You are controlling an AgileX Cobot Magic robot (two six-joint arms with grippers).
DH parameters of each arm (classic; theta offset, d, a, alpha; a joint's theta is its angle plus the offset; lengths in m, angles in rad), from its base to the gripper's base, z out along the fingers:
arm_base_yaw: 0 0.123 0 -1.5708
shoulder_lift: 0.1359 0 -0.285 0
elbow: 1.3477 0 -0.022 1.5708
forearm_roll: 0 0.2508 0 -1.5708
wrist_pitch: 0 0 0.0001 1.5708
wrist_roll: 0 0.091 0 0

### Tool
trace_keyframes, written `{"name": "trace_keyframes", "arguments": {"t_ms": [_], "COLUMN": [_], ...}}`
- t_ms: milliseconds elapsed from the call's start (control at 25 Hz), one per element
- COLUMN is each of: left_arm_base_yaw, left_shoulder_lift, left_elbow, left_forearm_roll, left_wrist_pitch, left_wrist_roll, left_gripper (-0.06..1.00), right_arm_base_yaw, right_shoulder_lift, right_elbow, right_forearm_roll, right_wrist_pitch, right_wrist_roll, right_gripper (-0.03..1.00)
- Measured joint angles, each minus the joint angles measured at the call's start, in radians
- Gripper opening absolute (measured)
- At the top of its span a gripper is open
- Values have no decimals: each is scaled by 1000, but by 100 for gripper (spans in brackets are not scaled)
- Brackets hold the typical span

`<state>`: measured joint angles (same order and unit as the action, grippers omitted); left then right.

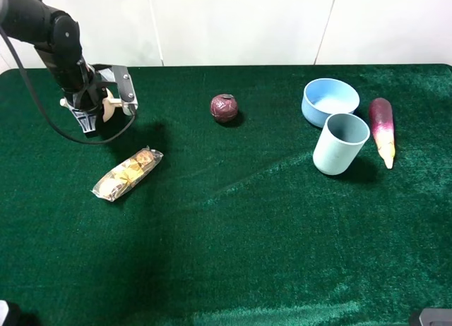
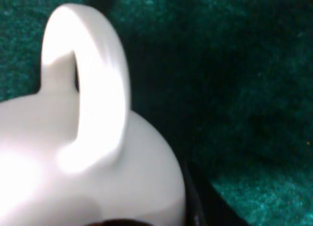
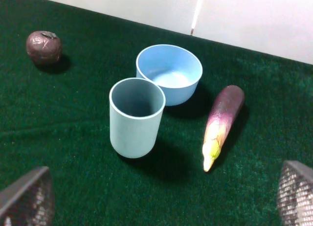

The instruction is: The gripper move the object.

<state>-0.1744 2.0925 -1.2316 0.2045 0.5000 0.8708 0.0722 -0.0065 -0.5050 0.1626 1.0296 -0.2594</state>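
The cream teapot (image 1: 108,109) is at the table's far left, held in my left gripper (image 1: 106,104), which is shut on it. It rests on the green cloth, with its shadow off to the right. In the left wrist view the teapot (image 2: 98,152) fills the frame with its loop handle up, and a dark finger (image 2: 195,209) shows beside its body. My right gripper (image 3: 159,204) is open and empty, high up at the table's front right, with its fingertips (image 3: 27,196) wide apart in front of the pale blue cup (image 3: 136,116).
A dark red ball (image 1: 224,107) lies at the back middle. A wrapped snack pack (image 1: 127,173) lies in front of the left gripper. At the back right stand a pale blue bowl (image 1: 330,100), the pale blue cup (image 1: 340,142) and a purple eggplant-like vegetable (image 1: 382,130).
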Motion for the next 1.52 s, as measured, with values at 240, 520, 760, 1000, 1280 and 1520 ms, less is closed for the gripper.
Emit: {"name": "trace_keyframes", "arguments": {"t_ms": [240,520,760,1000,1280,1520], "left_arm_base_yaw": [0,0,-2,-53,-168,-274], "left_shoulder_lift": [0,-5,-36,-35,-35,-35], "left_elbow": [0,0,-68,-201,-337,-361], "left_forearm_roll": [0,0,-5,-26,-83,-184], "left_wrist_pitch": [-10,-10,132,329,376,334], "left_wrist_roll": [0,0,0,-42,-171,-196], "left_gripper": [7,7,7,7,7,7], "right_arm_base_yaw": [0,0,0,0,0,0], "right_shoulder_lift": [0,0,0,0,0,0], "right_elbow": [0,0,0,0,0,0], "right_forearm_roll": [0,0,0,0,0,0], "right_wrist_pitch": [0,0,1,1,1,1], "right_wrist_roll": [0,0,0,0,1,2], "right_gripper": [69,69,69,69,69,69]}}
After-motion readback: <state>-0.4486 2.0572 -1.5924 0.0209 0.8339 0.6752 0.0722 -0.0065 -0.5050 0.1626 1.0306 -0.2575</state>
